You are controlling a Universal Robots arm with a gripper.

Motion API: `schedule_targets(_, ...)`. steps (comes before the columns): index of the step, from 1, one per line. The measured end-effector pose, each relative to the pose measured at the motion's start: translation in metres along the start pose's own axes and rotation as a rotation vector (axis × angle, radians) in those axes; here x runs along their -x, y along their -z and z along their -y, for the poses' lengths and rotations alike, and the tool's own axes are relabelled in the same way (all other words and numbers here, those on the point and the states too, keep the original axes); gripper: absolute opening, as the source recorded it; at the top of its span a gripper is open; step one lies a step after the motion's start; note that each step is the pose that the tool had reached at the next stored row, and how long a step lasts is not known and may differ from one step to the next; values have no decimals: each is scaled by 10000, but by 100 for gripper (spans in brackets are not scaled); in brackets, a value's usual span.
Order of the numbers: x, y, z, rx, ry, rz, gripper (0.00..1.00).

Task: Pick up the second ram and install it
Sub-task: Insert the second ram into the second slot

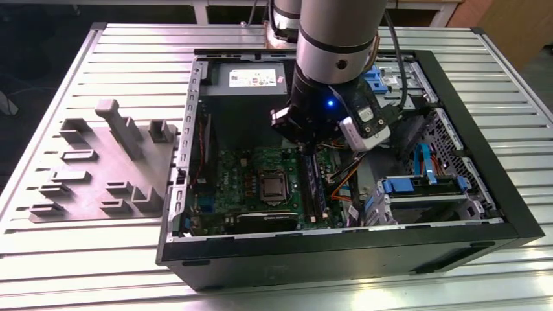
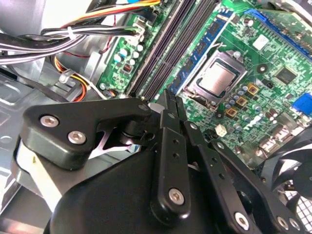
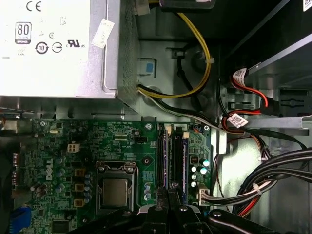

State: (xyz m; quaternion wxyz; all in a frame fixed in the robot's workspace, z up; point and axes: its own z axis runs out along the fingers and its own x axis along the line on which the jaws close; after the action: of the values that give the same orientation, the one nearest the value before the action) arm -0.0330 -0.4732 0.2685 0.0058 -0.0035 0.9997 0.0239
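The arm (image 1: 338, 32) is held nearly upright in the exterior view, its grey final segment lowered from above. A black wrist (image 1: 311, 107) is carried beneath it, and the gripper (image 1: 309, 144) is pointed straight down. In the second wrist view the two black fingers (image 2: 168, 136) are seen drawn together, with no gap left at the tips. The same closed tips are met in the first wrist view, flanked by the folded linkage bars (image 3: 229, 222).
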Motion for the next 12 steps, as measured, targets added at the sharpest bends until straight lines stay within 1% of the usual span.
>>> schedule_targets(4, 0, -62, 3, -1, 1, -1, 12)
schedule_targets(12, 10, -133, 7, -1, 2, 0, 12)
